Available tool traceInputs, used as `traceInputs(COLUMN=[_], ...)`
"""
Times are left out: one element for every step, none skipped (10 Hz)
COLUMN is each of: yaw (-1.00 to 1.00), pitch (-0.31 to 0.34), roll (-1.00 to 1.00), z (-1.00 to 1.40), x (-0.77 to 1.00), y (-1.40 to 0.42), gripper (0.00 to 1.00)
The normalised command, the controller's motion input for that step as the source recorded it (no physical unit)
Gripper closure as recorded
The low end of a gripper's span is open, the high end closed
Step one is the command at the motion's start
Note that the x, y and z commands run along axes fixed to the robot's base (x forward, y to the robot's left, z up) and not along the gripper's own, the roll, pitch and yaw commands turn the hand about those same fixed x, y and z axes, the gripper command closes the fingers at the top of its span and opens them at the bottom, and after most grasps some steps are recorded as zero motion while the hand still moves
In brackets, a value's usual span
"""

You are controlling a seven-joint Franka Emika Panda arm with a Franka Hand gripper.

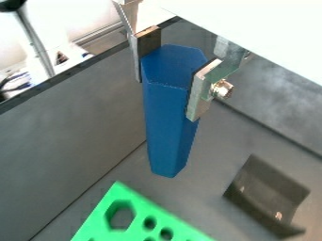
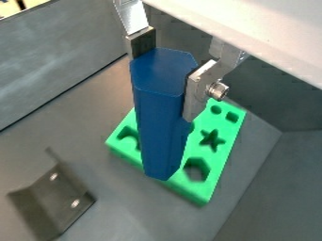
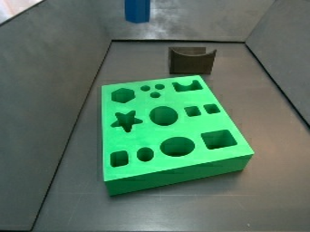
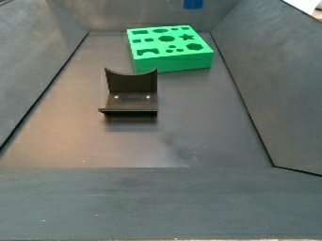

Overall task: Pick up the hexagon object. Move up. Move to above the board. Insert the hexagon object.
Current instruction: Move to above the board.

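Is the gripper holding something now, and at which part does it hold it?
Yes. The gripper is shut on the blue hexagon object, with its fingers on opposite sides of the bar's upper end. The bar hangs upright, above the floor.

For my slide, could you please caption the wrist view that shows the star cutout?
Gripper shut on the blue hexagon object, held upright above the green board, fixture nearby.
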Motion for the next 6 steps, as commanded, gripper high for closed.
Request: traceInputs(yaw=[0.01, 0.01, 0.01, 0.01, 0.0, 0.0], pitch=[0.025, 0.028, 0.034, 0.037, 0.042, 0.041], roll=[0.0, 0.0, 0.0, 0.01, 0.02, 0.03], z=[-0.03, -0.02, -0.02, -0.02, -0.01, 0.0], x=[0.13, 0.15, 0.17, 0.17, 0.13, 0.11], y=[-1.0, -1.0, -1.0, -0.81, -0.42, -0.29], gripper=[1.0, 1.0, 1.0, 1.0, 1.0, 1.0])
